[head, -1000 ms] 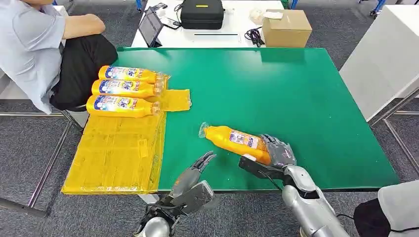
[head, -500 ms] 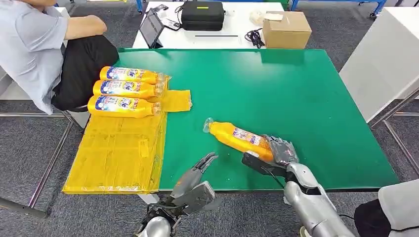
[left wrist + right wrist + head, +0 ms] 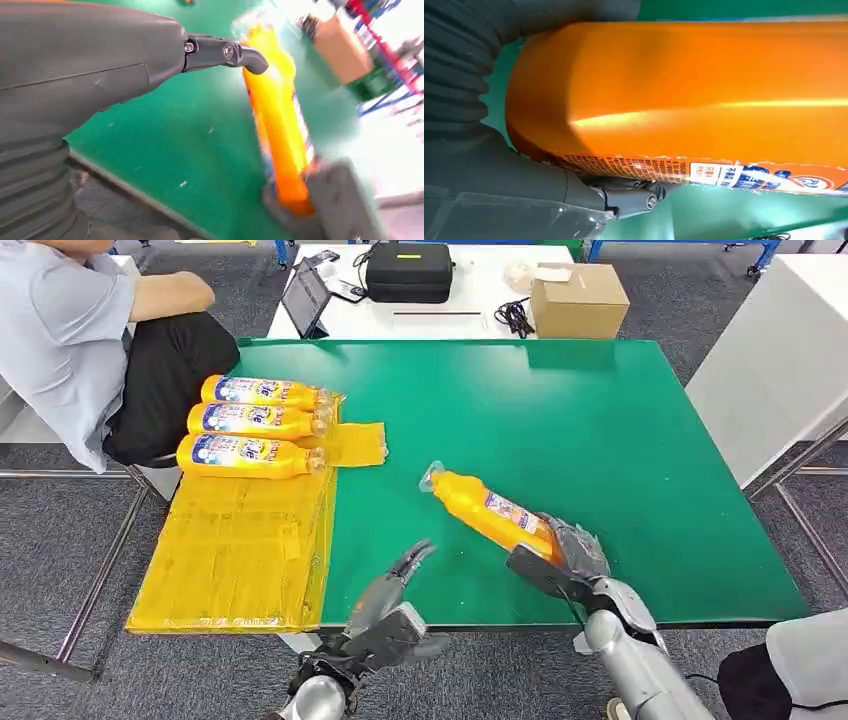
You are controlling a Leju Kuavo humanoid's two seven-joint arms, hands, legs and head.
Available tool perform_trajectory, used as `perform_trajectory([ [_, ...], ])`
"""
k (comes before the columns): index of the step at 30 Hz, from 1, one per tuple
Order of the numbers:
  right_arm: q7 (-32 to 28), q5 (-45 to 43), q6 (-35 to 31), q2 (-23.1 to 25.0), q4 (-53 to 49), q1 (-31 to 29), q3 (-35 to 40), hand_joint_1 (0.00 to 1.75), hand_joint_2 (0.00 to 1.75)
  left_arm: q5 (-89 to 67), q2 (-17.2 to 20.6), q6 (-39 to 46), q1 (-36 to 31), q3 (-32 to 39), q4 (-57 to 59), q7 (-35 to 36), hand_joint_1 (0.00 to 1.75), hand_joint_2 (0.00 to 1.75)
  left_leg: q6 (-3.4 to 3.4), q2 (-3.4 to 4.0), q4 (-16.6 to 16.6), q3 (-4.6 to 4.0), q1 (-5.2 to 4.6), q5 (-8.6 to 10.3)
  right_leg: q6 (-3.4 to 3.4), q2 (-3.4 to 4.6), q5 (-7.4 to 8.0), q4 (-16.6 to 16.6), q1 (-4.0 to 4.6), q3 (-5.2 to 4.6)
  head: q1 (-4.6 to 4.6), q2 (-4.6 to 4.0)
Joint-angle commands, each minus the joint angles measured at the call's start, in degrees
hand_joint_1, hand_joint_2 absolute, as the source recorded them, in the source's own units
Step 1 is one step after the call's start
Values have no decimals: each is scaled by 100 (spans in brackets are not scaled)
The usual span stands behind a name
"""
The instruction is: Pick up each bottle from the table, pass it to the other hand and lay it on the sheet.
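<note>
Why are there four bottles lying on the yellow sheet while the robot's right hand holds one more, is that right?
Not quite. The head view shows three bottles on the yellow sheet, not four. The right hand does hold one more bottle.

Head view was bright and evenly lit, sharp all over, with only soft shadows on the green table point(image 3: 600, 430). Left wrist view was a mess though: the orange bottle point(image 3: 277, 125) smeared with motion blur, and the background blown out to white. Right wrist view had a glare streak running along the bottle point(image 3: 724, 105), and the close-up stayed fairly crisp.
</note>
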Motion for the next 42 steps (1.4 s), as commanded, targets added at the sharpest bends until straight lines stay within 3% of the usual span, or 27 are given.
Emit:
perform_trajectory([
  [1, -281, -592, -5, 479, -592, 620, -562, 175, 175, 1921, -80, 932, 100, 347, -232, -1388, 0, 175, -14, 1, 1, -1, 12, -7, -16, -3, -6, -2, 13, 3, 0, 0],
  [7, -360, -729, -52, 537, -642, 631, -603, 175, 175, 2532, -59, 871, 132, 393, -210, -1438, 0, 175, -13, 3, -1, -15, 9, -6, -13, -2, -2, -1, 9, -15, -2, 0],
  [9, -410, -834, -93, 616, -832, 718, -636, 175, 175, 2795, -200, 1637, 258, 706, -399, -2251, 0, 175, -14, 5, -1, -17, 12, -8, -15, 2, -3, -5, 12, -14, 0, 0],
  [13, -560, -1036, -42, 835, -825, 491, -515, 175, 175, 3414, -304, 1884, -68, 1020, -275, -1827, 0, 175, -14, 19, 7, -34, 10, -8, -14, 14, -1, 7, 10, -34, -2, 0],
  [24, -563, -1076, -75, 787, -914, 581, -460, 175, 175, 3665, -232, 1793, 1, 970, -66, -2117, 0, 175, -6, 4, -1, -56, 4, -3, -8, 4, -2, 1, 4, -54, -2, 0],
  [26, -744, -1188, -2, 797, -1035, 566, -374, 175, 175, 4390, -147, 1191, -52, 989, 99, -1348, 0, 175, -10, 8, 1, -56, 8, -8, -12, 6, -5, 1, 7, -51, -2, 0],
  [29, -884, -1369, 90, 885, -1180, 424, -185, 175, 175, 5155, -46, 390, -194, 1139, 586, -822, 0, 175, -11, 15, -4, -59, 4, -6, -14, 13, -3, 2, 4, -59, -2, 0],
  [34, -985, -1576, 215, 880, -1528, 443, 267, 175, 175, 5343, -169, -8, -251, 1325, 793, -952, 0, 175, -9, 16, -2, -72, 4, -2, -11, 14, 1, 3, 4, -72, -2, 0],
  [40, -1048, -1765, 428, 892, -1824, 286, 833, 175, 175, 5902, -70, -1243, -242, 1437, 570, -667, 0, 175, -13, 28, 4, -62, 10, -11, -16, 25, -4, 8, 9, -64, 0, 0],
  [42, -1039, -1799, 459, 877, -1944, 341, 973, 175, 175, 5329, -35, -1000, -303, 1299, 551, -1121, 0, 175, -11, 25, 1, -68, 7, -7, -13, 23, -1, 9, 6, -69, -2, 0],
])
